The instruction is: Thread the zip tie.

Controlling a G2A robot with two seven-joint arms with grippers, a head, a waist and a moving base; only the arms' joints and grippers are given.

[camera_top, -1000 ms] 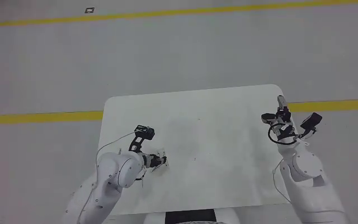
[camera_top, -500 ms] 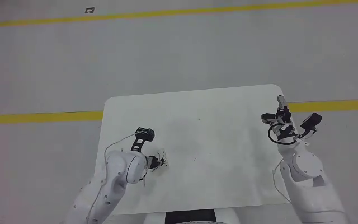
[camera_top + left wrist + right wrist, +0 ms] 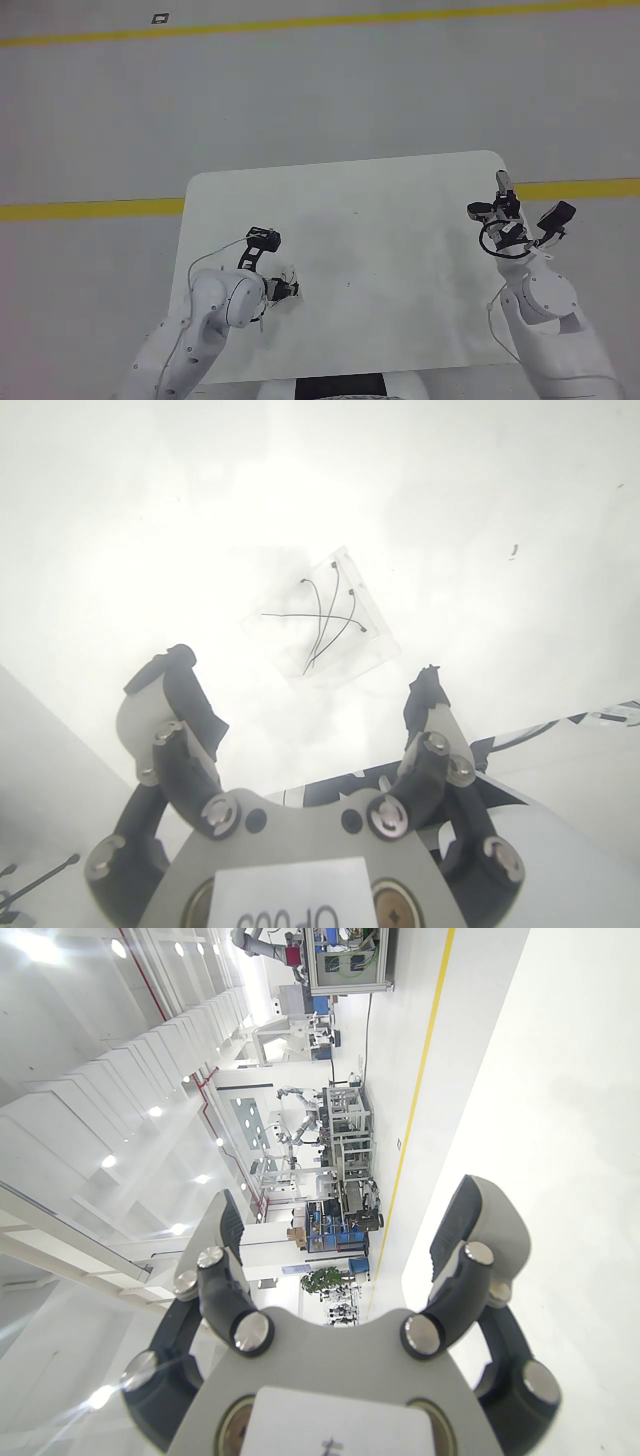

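Several thin black zip ties (image 3: 325, 615) lie crossed in a shallow clear tray (image 3: 380, 635) on the white table (image 3: 400, 230). My left gripper (image 3: 300, 680) hovers open just short of the tray, nothing between its fingers; from above it (image 3: 286, 290) sits near the table's front left part, over the tray. My right gripper (image 3: 350, 1223) is open and empty, held up at the table's right edge (image 3: 499, 192) and pointing out into the room.
Dark rods of something beyond the table show beside the left wrist at the picture's edge. A small dark speck (image 3: 348, 284) marks the table's middle. The table's front edge is close behind the left arm.
The left arm has shifted slightly to the right, but its gripper has hardly moved. The right arm has not moved.
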